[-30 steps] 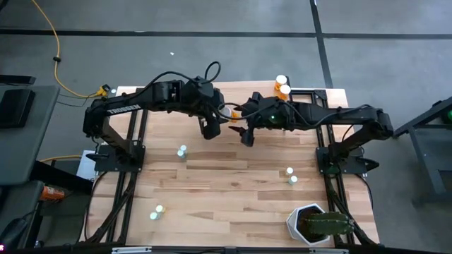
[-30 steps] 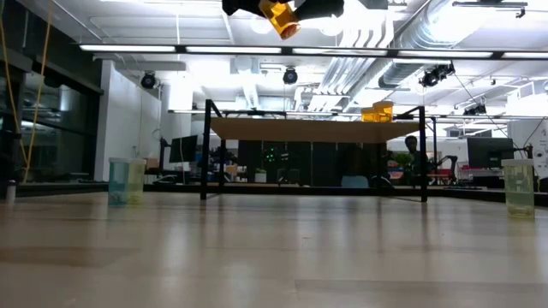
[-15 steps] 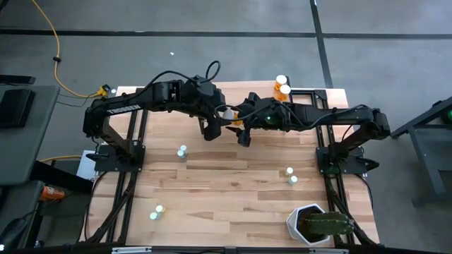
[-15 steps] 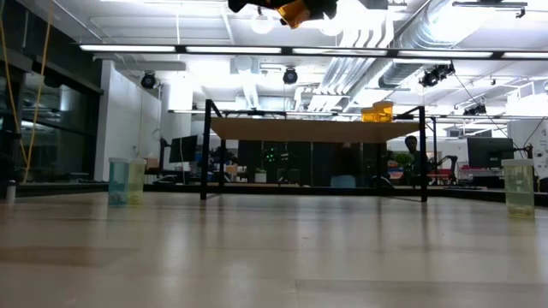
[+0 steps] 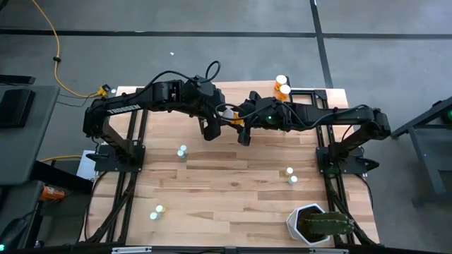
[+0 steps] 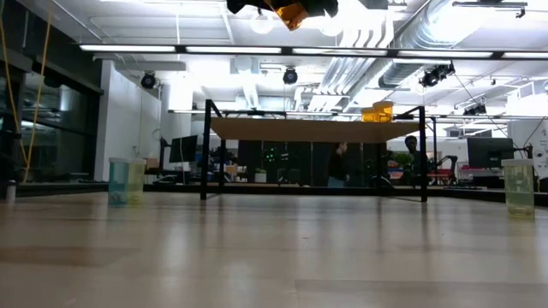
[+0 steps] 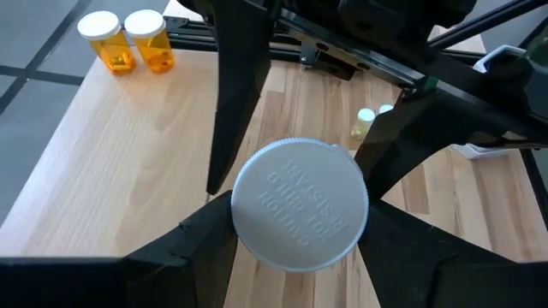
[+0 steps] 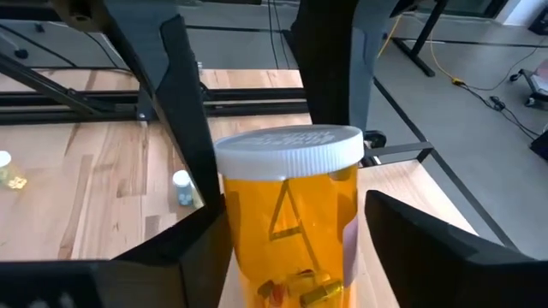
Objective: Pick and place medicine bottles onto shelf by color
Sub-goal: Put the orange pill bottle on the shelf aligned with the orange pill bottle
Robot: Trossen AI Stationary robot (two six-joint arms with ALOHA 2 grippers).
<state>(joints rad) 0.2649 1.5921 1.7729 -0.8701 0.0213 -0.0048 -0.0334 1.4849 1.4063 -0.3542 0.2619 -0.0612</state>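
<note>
Between both grippers' fingers (image 7: 197, 239), orange bottle (image 8: 291, 218).

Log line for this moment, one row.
orange bottle aloft between left gripper and right gripper | left clamps its cap | two orange bottles on shelf

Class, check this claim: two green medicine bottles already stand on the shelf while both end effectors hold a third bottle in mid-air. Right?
Wrong on colour: the two bottles on the shelf are orange bottles, as the left wrist view shows. Wrong on the hold too: only the left end effector holds a third bottle aloft; the right end effector is still closing around it.

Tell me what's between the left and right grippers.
An orange medicine bottle, white-capped, held by the left gripper and facing the right gripper; both wrist views show it.
</note>
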